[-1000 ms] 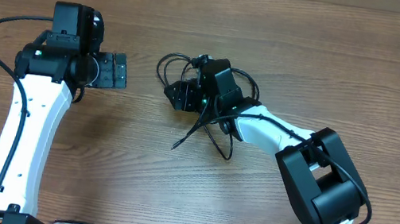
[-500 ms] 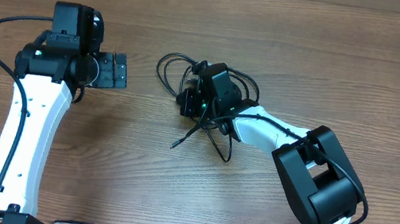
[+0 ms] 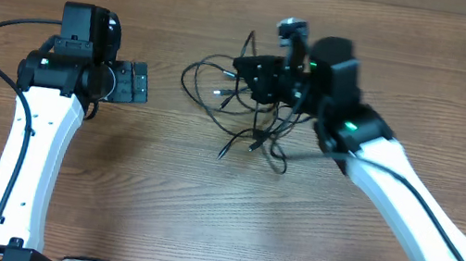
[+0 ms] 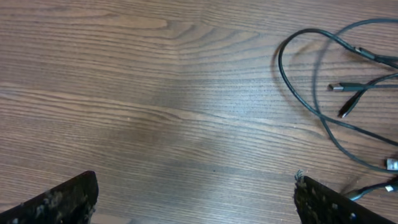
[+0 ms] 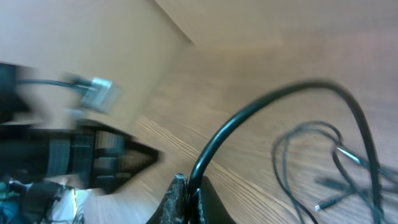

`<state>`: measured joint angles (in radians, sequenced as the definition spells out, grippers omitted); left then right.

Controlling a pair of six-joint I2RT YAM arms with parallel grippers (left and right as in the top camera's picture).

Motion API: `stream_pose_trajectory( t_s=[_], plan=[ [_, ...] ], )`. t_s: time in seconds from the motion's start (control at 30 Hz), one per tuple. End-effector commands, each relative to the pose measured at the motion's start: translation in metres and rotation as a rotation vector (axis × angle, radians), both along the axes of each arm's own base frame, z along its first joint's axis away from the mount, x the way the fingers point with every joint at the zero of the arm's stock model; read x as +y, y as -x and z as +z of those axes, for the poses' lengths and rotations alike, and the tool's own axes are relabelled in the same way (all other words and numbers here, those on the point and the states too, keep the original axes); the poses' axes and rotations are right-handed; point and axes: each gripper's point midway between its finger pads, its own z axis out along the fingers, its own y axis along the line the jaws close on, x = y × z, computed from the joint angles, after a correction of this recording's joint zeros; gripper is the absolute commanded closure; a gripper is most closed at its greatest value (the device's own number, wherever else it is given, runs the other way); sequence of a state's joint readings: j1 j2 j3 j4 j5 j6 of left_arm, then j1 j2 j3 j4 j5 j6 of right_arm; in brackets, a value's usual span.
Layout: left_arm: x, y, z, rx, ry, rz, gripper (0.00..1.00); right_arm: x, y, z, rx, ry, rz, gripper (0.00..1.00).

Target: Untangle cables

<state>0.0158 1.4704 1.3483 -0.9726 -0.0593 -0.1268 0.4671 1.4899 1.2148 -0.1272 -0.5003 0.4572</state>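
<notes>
Cables [image 3: 248, 124] spread in a loose tangle mid-table [image 3: 199, 228], overhead; the right gripper [image 3: 259, 69] is at their far edge and the left gripper [image 3: 133, 83] is well apart. Left wrist: jaws wide apart, loops at right. Right wrist: jaws clamped together on one blurred strand.

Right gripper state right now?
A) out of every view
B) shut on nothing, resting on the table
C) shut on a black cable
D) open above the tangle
C: in the right wrist view the right gripper is pinched shut on a black cable that arcs up from between its fingertips.
</notes>
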Motion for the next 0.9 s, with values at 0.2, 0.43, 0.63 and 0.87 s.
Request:
stream_pose_trajectory(
  t_s=[0.2, 0.43, 0.63, 0.87],
  plan=[
    [0.002, 0.002, 0.005, -0.014, 0.000, -0.007, 0.00, -0.071, 0.052, 0.169, -0.423, -0.106, -0.190, 0.96],
    [0.002, 0.002, 0.005, -0.014, 0.000, -0.007, 0.00, -0.094, 0.086, 0.262, -0.647, -0.175, -0.240, 0.96],
    [0.002, 0.002, 0.005, -0.014, 0.000, -0.007, 0.00, -0.096, 0.084, 0.262, -0.660, -0.139, -0.258, 0.96],
    [0.002, 0.002, 0.005, -0.014, 0.000, -0.007, 0.01, -0.115, 0.057, 0.235, -0.631, 0.020, -0.401, 0.96]
  ],
)
